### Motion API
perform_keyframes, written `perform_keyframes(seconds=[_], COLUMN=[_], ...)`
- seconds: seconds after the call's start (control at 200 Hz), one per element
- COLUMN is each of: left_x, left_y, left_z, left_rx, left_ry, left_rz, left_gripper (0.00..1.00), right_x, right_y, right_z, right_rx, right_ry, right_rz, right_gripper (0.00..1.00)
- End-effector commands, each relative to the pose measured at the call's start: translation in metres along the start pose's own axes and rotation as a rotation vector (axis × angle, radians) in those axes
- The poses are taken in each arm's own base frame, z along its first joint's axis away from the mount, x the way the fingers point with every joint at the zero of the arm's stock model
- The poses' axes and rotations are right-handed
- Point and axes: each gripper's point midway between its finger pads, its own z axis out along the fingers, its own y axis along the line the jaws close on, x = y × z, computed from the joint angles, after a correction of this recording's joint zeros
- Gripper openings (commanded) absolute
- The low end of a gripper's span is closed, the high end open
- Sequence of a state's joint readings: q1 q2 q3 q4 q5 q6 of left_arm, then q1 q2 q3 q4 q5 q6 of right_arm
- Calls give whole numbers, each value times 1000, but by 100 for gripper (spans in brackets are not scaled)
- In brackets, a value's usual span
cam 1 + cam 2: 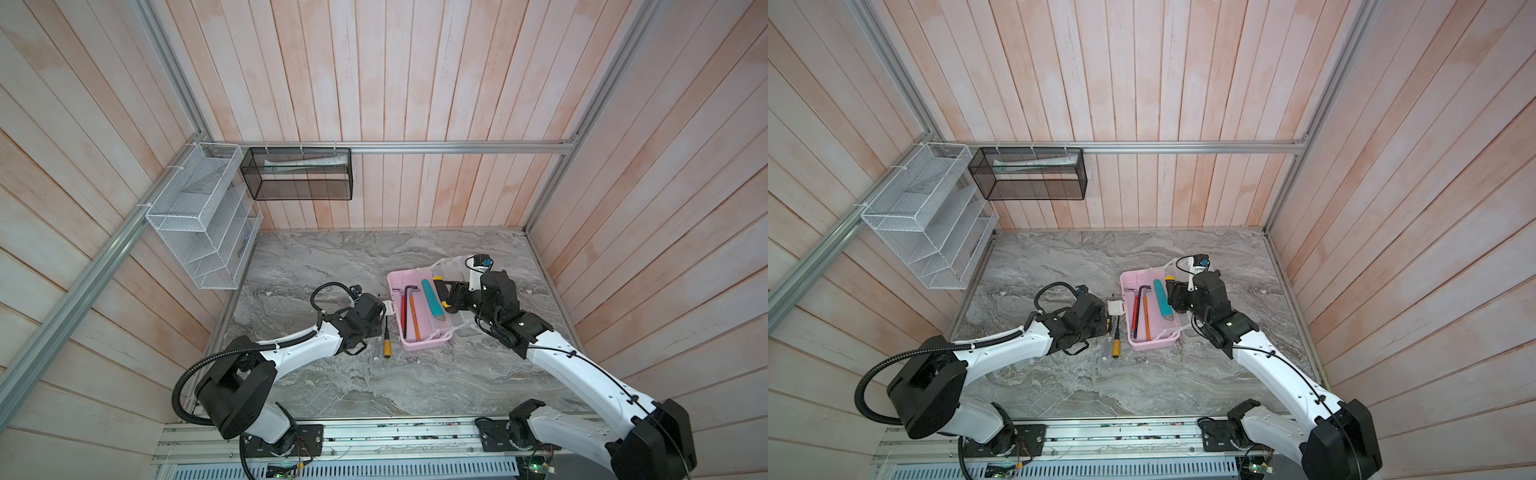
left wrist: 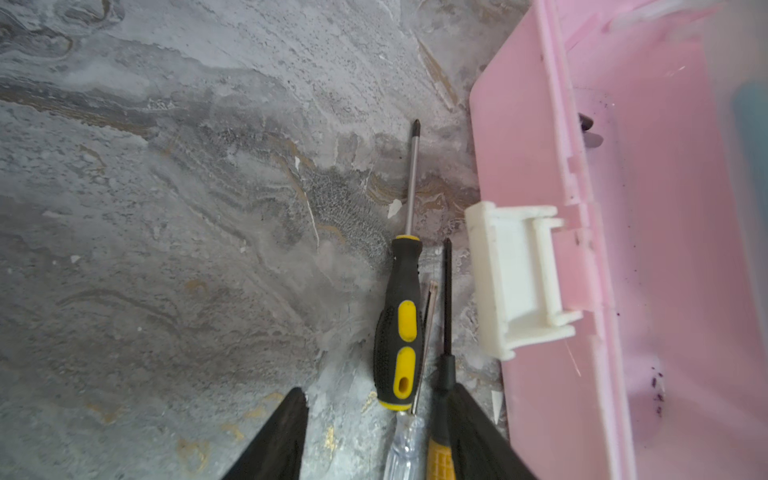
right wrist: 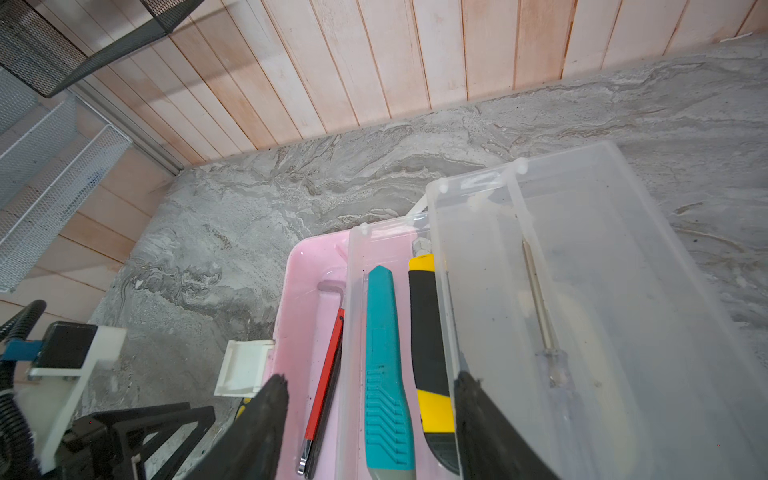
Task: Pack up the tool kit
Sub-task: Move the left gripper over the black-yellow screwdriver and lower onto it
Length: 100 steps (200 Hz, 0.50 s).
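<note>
open pink case [image 1: 424,344] on desk [image 1: 332,257], left hand [image 2: 379,391] spread astride screwdrivers [image 2: 401,324], right hand [image 3: 372,378] spread over knives [image 3: 384,316] inside

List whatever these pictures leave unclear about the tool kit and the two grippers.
- Left gripper: fingers hidden under its own wrist in both top views.
- Orange-handled screwdriver: left wrist view, cut by the bottom edge, partly behind a finger.
- Clear screwdriver: right wrist view, blurred through the frosted lid; inside or beneath, cannot tell.
- Yellow-and-black knife: in a top view, mostly covered by the right gripper.
</note>
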<state>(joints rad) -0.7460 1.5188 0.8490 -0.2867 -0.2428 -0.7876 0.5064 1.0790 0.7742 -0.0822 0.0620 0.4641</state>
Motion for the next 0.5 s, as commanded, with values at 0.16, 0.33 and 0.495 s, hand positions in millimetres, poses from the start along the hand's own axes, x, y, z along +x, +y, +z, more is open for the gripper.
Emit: perform_keyframes(seconds=[0.16, 0.33, 0.495], left_x=[-9, -8, 1], left_y=[-15, -17, -13], left_z=[20, 26, 36], left_rx=[-11, -18, -47], left_ry=[-13, -19, 3], left_rz=[52, 64, 71], left_gripper=[53, 53, 52], right_x=[3, 9, 12], right_y=[-1, -3, -5], right_z=[-9, -9, -8], right_rx=[-15, -12, -9], right_ry=[-17, -10, -1], right_rz=[16, 30, 30], right_gripper=[63, 63, 63])
